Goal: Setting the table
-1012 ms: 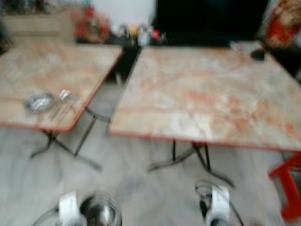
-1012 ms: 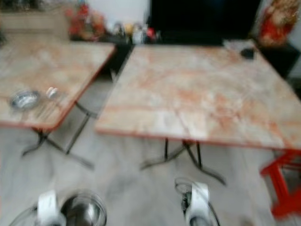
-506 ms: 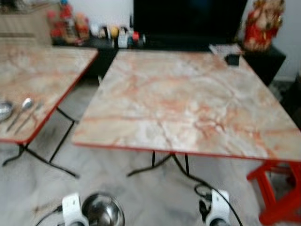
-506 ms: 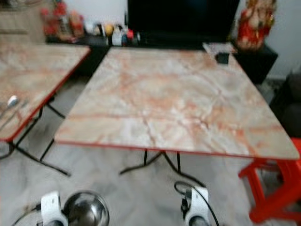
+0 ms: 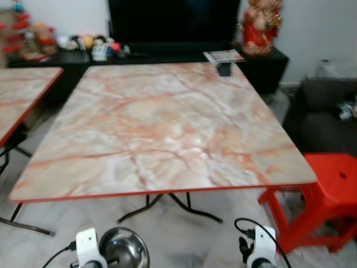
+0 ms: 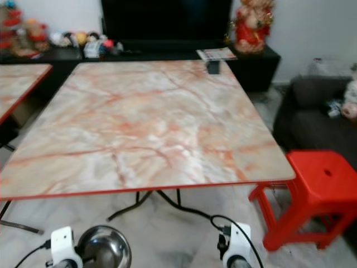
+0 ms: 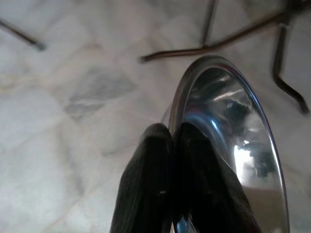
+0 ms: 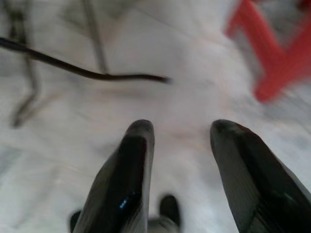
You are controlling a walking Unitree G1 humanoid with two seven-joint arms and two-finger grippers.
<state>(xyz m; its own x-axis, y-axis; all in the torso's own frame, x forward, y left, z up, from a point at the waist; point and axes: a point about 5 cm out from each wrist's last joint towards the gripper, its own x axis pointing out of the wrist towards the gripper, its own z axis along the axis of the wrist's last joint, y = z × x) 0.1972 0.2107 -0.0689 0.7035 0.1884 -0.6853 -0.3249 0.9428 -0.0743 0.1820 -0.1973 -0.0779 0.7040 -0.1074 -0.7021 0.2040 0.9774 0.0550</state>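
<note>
From the head views, two marble-patterned tables are seen: a large table [image 5: 162, 123] straight ahead and the corner of a second table [image 5: 22, 95] to the left. One red stool [image 5: 326, 190] stands on the floor by the large table's right front corner. One small dark object [image 5: 224, 68] sits near the large table's far edge. One steel bowl [image 5: 124, 251] is held low in front of the robot, above the floor and short of the table's near edge, beside the left arm; nothing can be made out inside it.

In the left wrist view, the left gripper [image 7: 172, 133] is clamped on the bowl's rim, one finger on each side. The bowl is tilted on edge, its shiny hollow turned to one side.

In the right wrist view, the right gripper [image 8: 177, 133] is spread apart and grips nothing, above the pale floor [image 8: 194, 87].
</note>
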